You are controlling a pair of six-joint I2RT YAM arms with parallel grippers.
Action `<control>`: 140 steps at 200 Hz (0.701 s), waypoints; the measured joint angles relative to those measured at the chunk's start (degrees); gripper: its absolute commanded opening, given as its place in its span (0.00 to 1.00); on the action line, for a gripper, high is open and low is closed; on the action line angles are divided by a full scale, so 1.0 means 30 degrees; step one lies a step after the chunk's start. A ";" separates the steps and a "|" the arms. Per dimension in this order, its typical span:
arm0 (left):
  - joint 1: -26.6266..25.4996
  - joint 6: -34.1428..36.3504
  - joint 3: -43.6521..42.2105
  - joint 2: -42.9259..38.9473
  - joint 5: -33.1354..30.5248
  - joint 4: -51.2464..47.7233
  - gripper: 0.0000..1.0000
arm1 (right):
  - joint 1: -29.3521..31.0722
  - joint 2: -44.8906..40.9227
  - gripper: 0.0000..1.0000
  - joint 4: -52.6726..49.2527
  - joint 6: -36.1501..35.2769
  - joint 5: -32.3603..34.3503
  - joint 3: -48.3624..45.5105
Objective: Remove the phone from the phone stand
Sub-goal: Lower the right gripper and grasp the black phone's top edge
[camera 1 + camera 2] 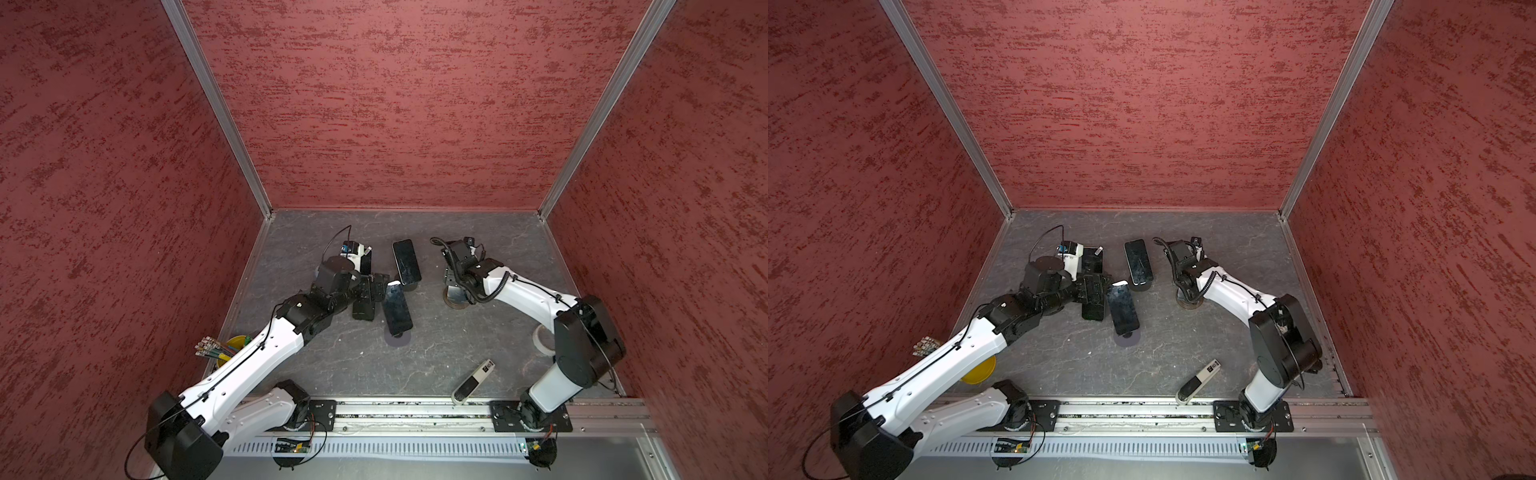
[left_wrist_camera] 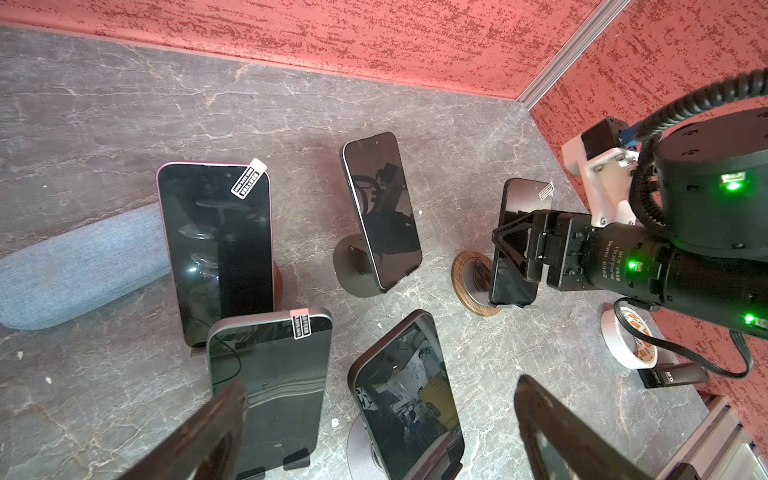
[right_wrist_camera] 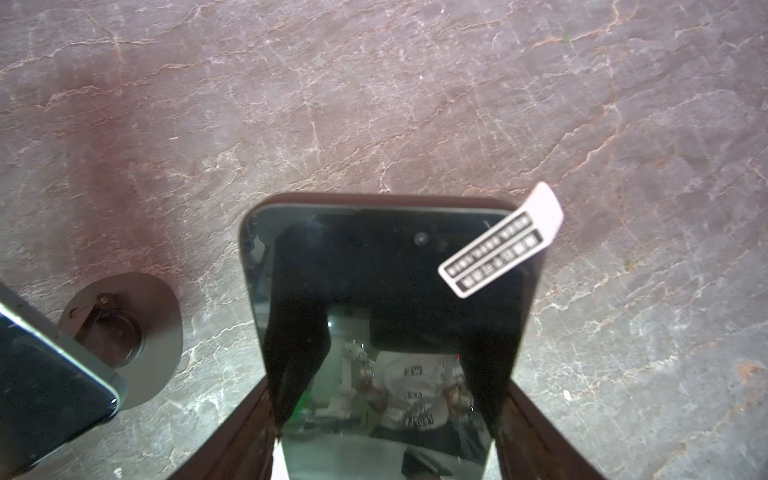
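Note:
A dark phone with a white sticker tab leans on a round wood-ringed phone stand at the right of the table. My right gripper is shut on the phone, one finger on each long edge; the left wrist view shows that gripper about halfway up the phone. In both top views the wrist hides most of it, and only the stand's base shows. My left gripper hangs open above two other phones with nothing between its fingers.
Several more phones lean on stands mid-table. A blue-grey case lies behind them. A tape roll, a white-and-black device and a yellow cup of pens sit near the edges.

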 measured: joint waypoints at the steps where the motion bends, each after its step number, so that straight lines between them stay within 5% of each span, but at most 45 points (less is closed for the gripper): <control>1: 0.0000 -0.0007 0.0000 0.0000 0.0000 0.0000 1.00 | 0.0000 -0.0015 0.47 0.0000 0.0000 -0.0007 0.0000; 83: 0.0000 -0.0015 0.0000 0.0000 0.0007 0.0000 1.00 | -0.0364 -0.2732 0.45 -0.0058 -0.0969 -0.0372 0.0007; 140: 0.0000 -0.0022 0.0000 0.0007 0.0007 0.0000 1.00 | -0.2492 -0.4197 0.43 -0.0379 -0.1792 -0.0415 -0.0168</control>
